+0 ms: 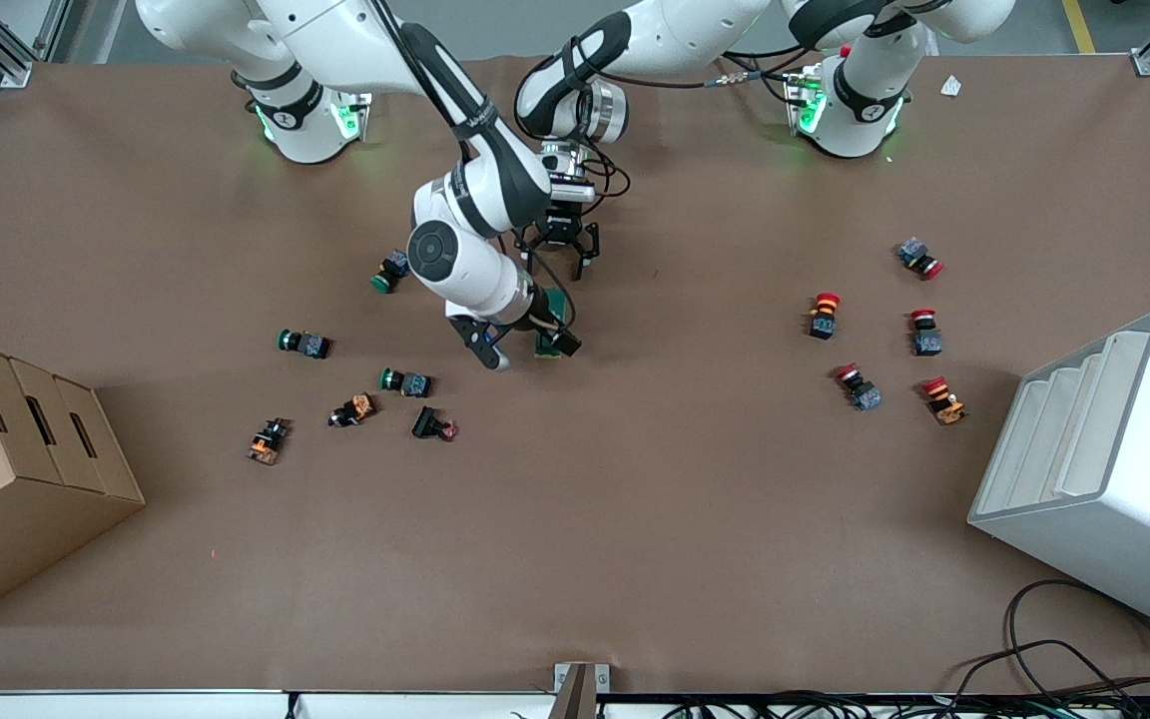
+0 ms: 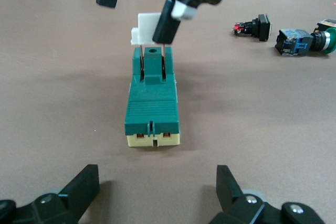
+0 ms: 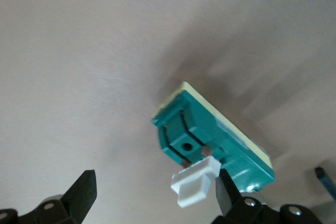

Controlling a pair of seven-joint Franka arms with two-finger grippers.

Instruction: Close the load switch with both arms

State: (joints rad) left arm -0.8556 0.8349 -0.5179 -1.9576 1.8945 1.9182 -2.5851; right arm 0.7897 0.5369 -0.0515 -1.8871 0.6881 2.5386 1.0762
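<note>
The load switch is a dark green block on a cream base, lying near the table's middle. Its white lever stands raised at one end. My right gripper is open and straddles the lever end. One of its fingers touches the lever; the other is apart from it. The switch body shows in the right wrist view. My left gripper is open just above the table, close to the switch's other end, with the switch lying ahead of its fingers.
Green, orange and black pushbuttons lie scattered toward the right arm's end. Red pushbuttons lie toward the left arm's end. A cardboard box and a white stepped rack stand at the table's two ends.
</note>
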